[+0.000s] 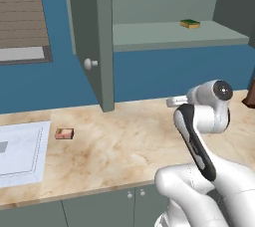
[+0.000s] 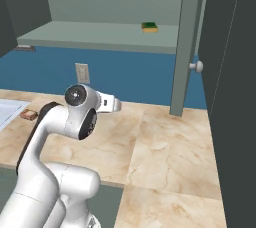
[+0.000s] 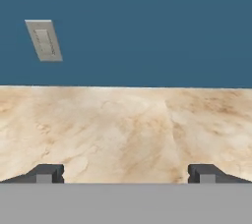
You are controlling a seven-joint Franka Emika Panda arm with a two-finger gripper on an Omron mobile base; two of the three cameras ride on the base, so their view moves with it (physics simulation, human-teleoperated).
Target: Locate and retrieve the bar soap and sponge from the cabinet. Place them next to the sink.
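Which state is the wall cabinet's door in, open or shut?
Open: the cabinet door stands swung outward, exposing the sponge on its shelf.

Soap down by the sink, sponge up in the cabinet.
The pinkish-red bar soap (image 1: 64, 133) lies flat just right of the pale sink (image 1: 30, 136); the green-and-yellow sponge (image 1: 190, 23) rests on the shelf of the open cabinet (image 1: 92, 37).

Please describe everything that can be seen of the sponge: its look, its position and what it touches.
The sponge is a small rectangular block, dark green on top with a yellow layer below. It looks soft and undamaged. It lies flat on the grey-green shelf of the open cabinet, towards the back, apart from the walls. Only the shelf touches it. The open gripper is far from it, low over the marble counter.
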